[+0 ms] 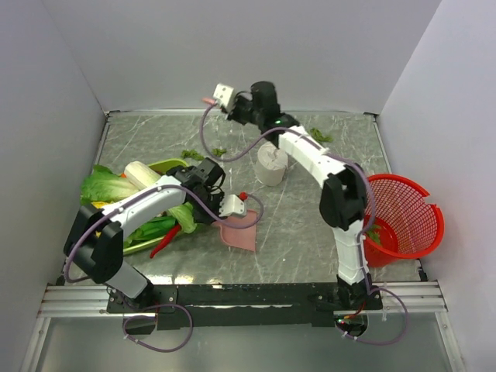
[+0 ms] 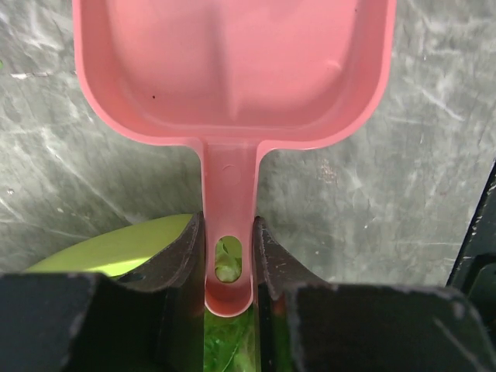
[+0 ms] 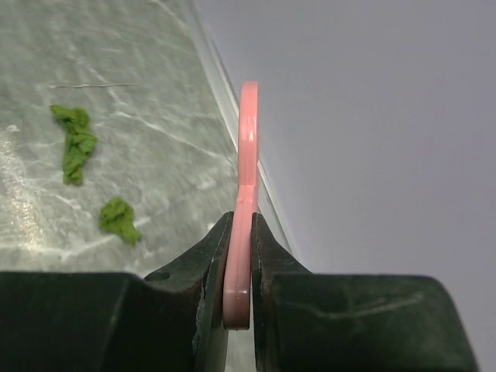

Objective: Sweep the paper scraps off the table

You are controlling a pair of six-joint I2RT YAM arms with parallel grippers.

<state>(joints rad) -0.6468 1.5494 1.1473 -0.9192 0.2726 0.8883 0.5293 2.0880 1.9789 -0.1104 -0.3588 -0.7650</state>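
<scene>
My left gripper [image 1: 220, 217] is shut on the handle of the pink dustpan [image 1: 242, 232], which lies low over the table [image 1: 298, 232]. In the left wrist view the jaws [image 2: 227, 232] clamp the handle and the pan [image 2: 232, 70] looks empty. My right gripper [image 1: 213, 102] reaches to the far back edge, shut on a thin flat pink tool [image 3: 246, 155] seen edge-on. Paper scraps lie at the back middle [image 1: 192, 154], [image 1: 218, 151] and back right [image 1: 319, 136]. Two paper scraps [image 3: 75, 139], [image 3: 118, 219] show left of the right fingers.
A white roll [image 1: 271, 165] sits mid-table under the right arm. A green tray [image 1: 167, 165] with lettuce [image 1: 105, 186] and a red chili [image 1: 164, 242] fills the left. A red basket [image 1: 403, 217] stands at the right edge. White walls enclose the table.
</scene>
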